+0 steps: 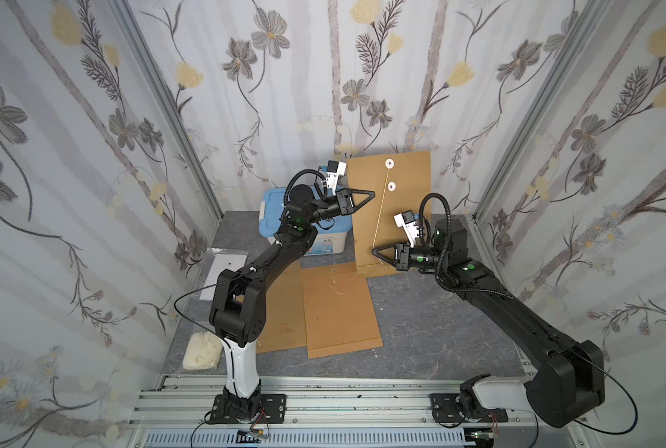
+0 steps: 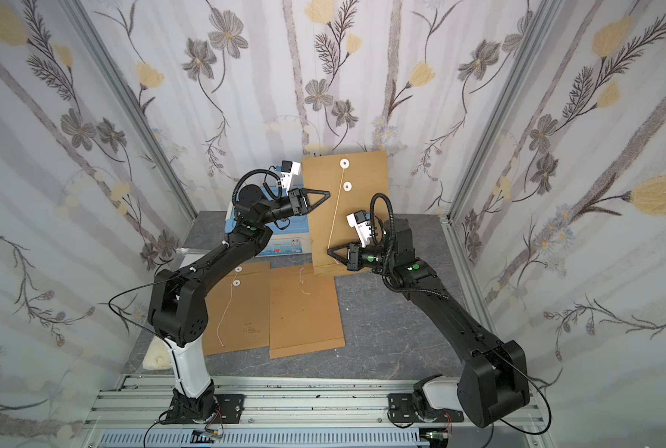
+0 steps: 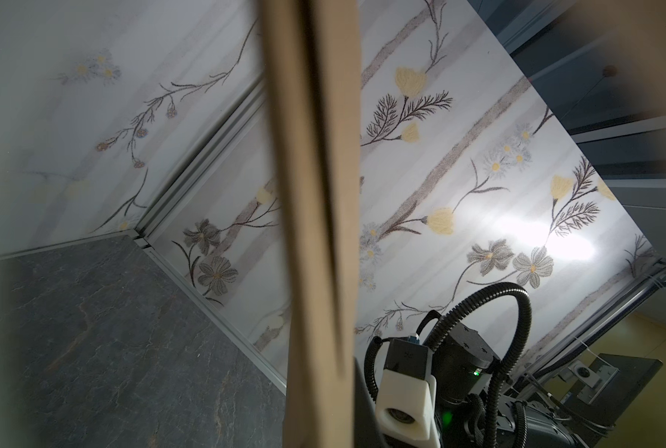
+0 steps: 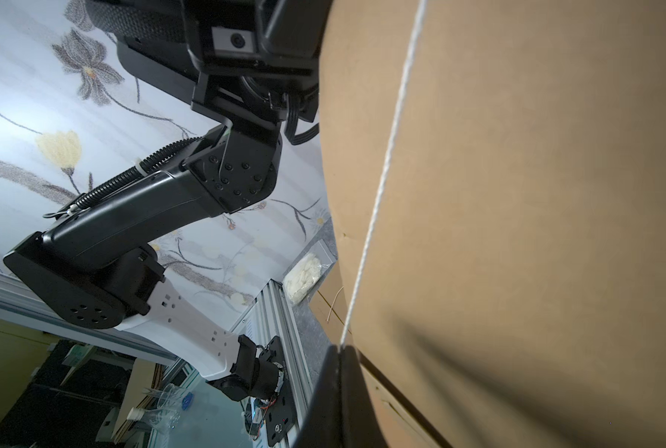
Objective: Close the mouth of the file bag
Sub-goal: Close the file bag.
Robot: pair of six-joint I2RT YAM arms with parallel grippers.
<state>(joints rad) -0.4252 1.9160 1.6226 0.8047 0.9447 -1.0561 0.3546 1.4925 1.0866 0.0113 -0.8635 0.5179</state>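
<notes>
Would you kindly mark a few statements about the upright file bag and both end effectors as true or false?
1. The right end effector is shut on the string of the upright file bag. True.
2. The string is wound around the lower disc. False: it runs straight from the upper disc, passing beside the lower one.
3. The left end effector is open, clear of the bag. False: it is shut on the bag's side edge.
4. Two more file bags lie flat on the table. True.
</notes>
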